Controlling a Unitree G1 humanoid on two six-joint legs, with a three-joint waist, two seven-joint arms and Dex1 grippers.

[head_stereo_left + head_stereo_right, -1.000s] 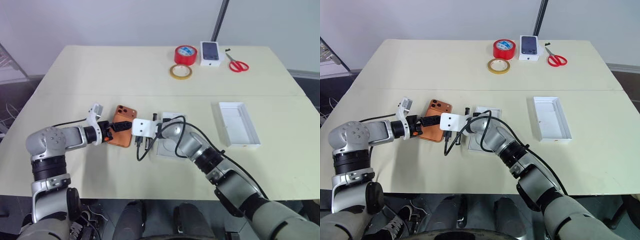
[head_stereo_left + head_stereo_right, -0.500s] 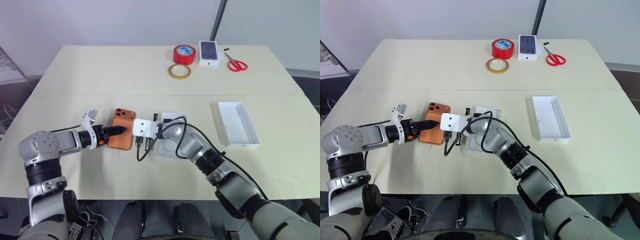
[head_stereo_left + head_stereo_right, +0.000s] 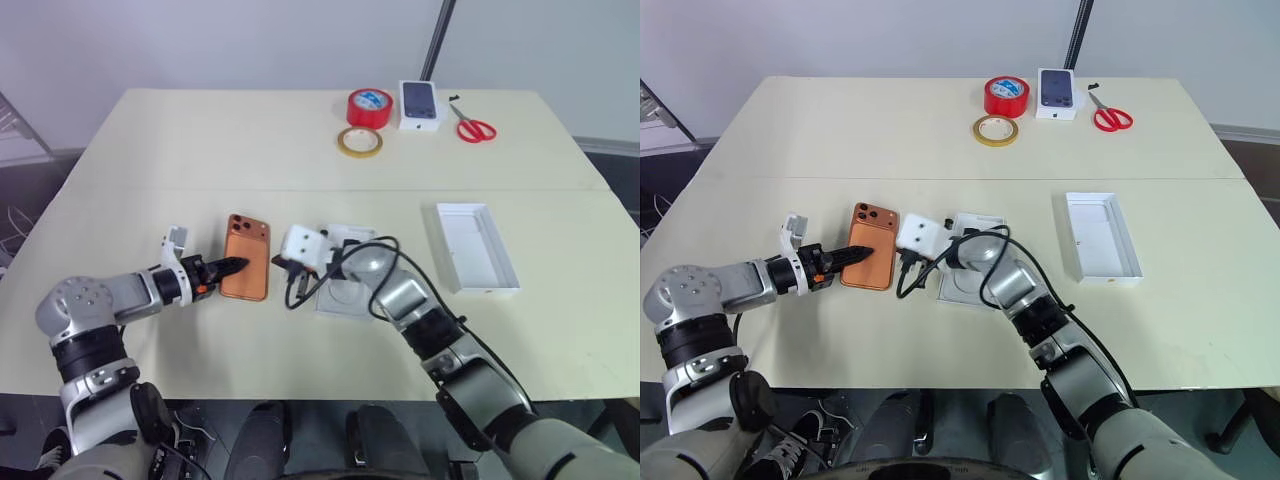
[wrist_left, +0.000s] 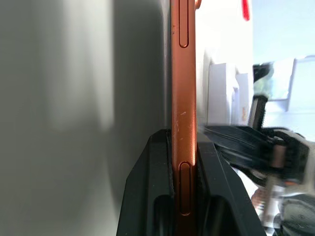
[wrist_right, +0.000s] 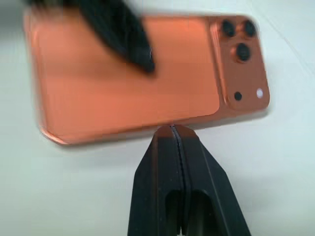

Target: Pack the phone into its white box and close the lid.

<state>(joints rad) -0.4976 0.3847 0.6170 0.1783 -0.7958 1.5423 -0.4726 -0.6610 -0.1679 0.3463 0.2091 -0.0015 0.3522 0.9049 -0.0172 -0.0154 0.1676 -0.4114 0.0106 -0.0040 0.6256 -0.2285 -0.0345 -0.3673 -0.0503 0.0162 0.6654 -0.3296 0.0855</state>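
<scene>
Left tool clamps phone edge (left wrist view); right tool pressed together, empty.

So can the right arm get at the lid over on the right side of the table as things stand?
Probably yes. The lid lies open side up on the robot's right with bare table around it, nothing on top. The right gripper, shut and empty, sits by the phone, so the arm would have to swing back across the flat insert.

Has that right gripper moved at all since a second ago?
Yes. The right gripper has drawn back from the phone toward the flat white insert; a second ago it sat over the phone's edge, now it is beside it.
</scene>
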